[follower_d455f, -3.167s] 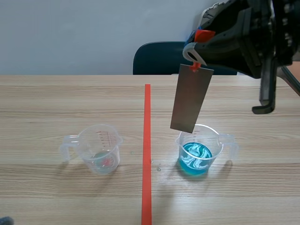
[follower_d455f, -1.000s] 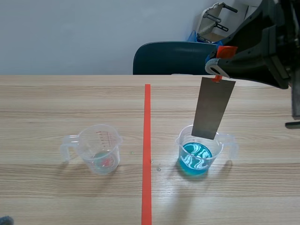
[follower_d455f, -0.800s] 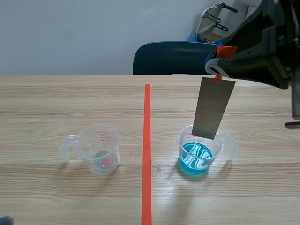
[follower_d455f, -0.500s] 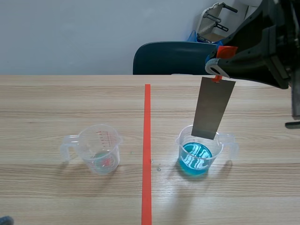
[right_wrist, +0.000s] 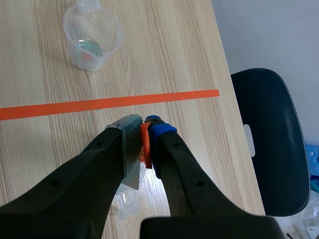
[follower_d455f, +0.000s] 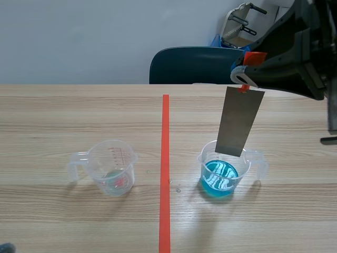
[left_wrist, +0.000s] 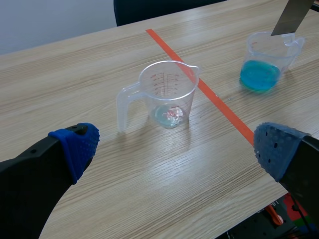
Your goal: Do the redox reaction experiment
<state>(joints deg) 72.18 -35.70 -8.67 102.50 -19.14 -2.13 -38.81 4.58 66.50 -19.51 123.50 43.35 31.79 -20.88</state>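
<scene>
Nearest to me the left jaws are spread wide with nothing in them, their blue dotted pads (left_wrist: pixel 75 144) low over the pale wood-grain bench (follower_d455f: pixel 52 121). Ahead of them I count two clear plastic measuring cups with handles, one on each side of the single orange-red tape line (follower_d455f: pixel 165 174) that runs away across the bench. The left-hand cup (follower_d455f: pixel 113 174) has red graduation marks and only a thin pale film with a reddish speck at its bottom. The right-hand cup (follower_d455f: pixel 224 171) holds a shallow pool of bright blue liquid. There is one flat grey metal strip (follower_d455f: pixel 239 121), long, rectangular and dull. It hangs slightly tilted, with its lower edge over the right-hand cup's mouth at about rim height and clear of the blue liquid. At the strip's top sits one small orange tab (follower_d455f: pixel 247 58), and the right jaws are clenched on that tab, raised above the bench on the right side. From the right wrist I see the tab pinched between a grey pad and a blue one. Beyond the far edge of the bench stands one dark blue chair (follower_d455f: pixel 184 66).
</scene>
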